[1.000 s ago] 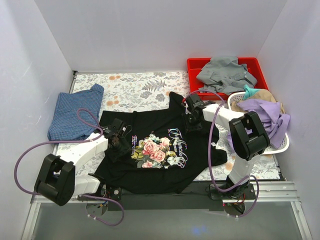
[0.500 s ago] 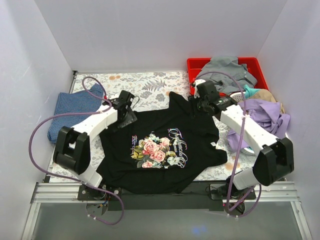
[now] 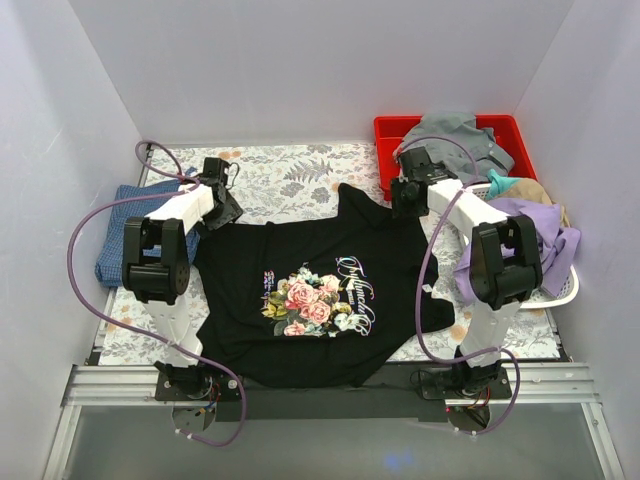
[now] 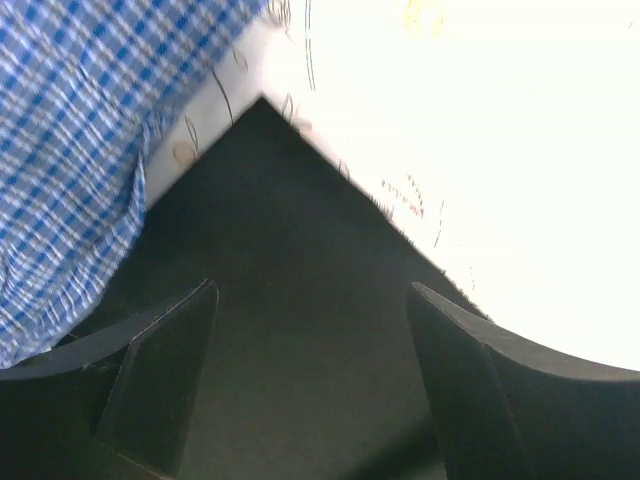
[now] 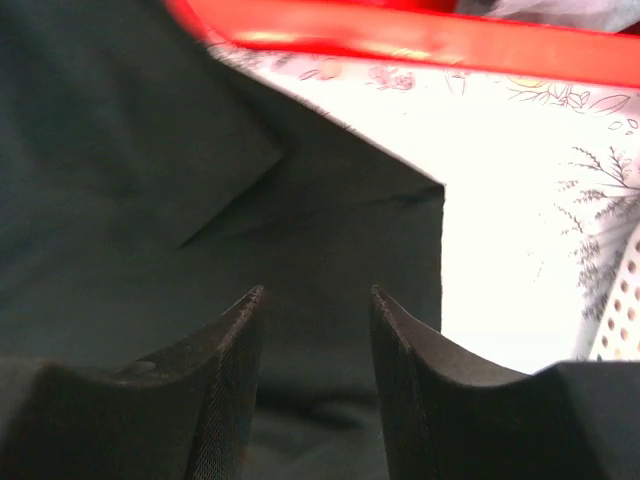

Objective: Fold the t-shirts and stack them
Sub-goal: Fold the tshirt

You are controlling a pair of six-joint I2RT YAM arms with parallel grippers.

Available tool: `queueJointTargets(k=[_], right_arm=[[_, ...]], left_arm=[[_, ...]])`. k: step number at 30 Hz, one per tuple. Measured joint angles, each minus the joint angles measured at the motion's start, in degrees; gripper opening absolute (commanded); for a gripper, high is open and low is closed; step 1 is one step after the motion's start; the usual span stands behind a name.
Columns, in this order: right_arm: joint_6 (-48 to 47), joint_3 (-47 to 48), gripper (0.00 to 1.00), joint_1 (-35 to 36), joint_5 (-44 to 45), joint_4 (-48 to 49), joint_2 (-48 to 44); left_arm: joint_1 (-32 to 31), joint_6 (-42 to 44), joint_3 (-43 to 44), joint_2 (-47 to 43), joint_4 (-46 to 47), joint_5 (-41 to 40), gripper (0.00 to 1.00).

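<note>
A large black t-shirt [image 3: 300, 250] with a pink-rose print lies spread flat on the table, print up. My left gripper [image 3: 225, 210] hovers over its far left sleeve corner. In the left wrist view that gripper [image 4: 311, 290] is open, the black cloth [image 4: 290, 230] flat beneath it. My right gripper [image 3: 403, 205] is over the far right sleeve corner. In the right wrist view it [image 5: 316, 292] is open too, above black cloth [image 5: 150, 150]. A blue-and-white checked t-shirt [image 3: 125, 245] lies crumpled at the table's left edge, and its cloth [image 4: 70, 150] shows beside the left jaws.
A red bin [image 3: 395, 130] at the back right holds a grey garment [image 3: 450, 145]; its rim [image 5: 420, 45] sits just beyond the right gripper. A white basket [image 3: 565, 290] with purple cloth [image 3: 530, 235] stands at the right. A floral cloth [image 3: 290, 170] covers the table.
Both grippers have moved back and outward to the shirt's far corners. Both sets of jaws have opened wider.
</note>
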Motion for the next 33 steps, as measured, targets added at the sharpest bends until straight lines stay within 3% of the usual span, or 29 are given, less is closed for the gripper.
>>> queueJointTargets(k=[9, 16, 21, 33], right_arm=[[-0.79, 6.69, 0.51, -3.5, -9.18, 2.4, 6.91], [0.5, 11.06, 0.5, -3.61, -16.7, 3.04, 10.54], [2.38, 12.26, 0.49, -4.61, -19.96, 2.6, 12.13], [2.93, 13.73, 0.48, -5.16, -22.95, 0.42, 18.18]], left_arm=[[3.58, 1.84, 2.54, 4.26, 2.01, 1.42, 0.75], [4.85, 2.51, 3.93, 6.32, 1.95, 2.43, 0.66], [5.49, 3.13, 5.4, 7.32, 1.53, 2.8, 0.52], [6.49, 4.37, 7.54, 8.72, 0.37, 3.08, 0.41]])
